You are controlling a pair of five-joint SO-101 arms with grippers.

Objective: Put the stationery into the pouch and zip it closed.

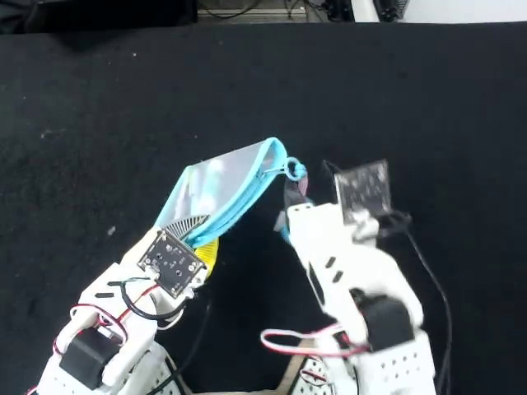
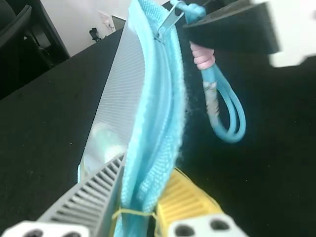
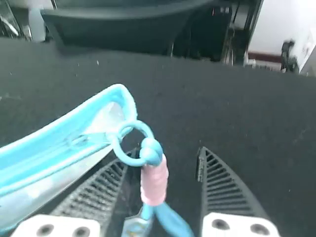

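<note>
The pouch (image 1: 230,185) is clamped at its near end, zip edge up, in the closed left pincer (image 1: 198,234). At the far corner the zip loop (image 3: 154,182) hangs between the spread fingers of the right pincer (image 3: 168,192), apparently ungripped. Broad black worktop (image 1: 99,107) is seen beyond that corner and on both sides.
</note>
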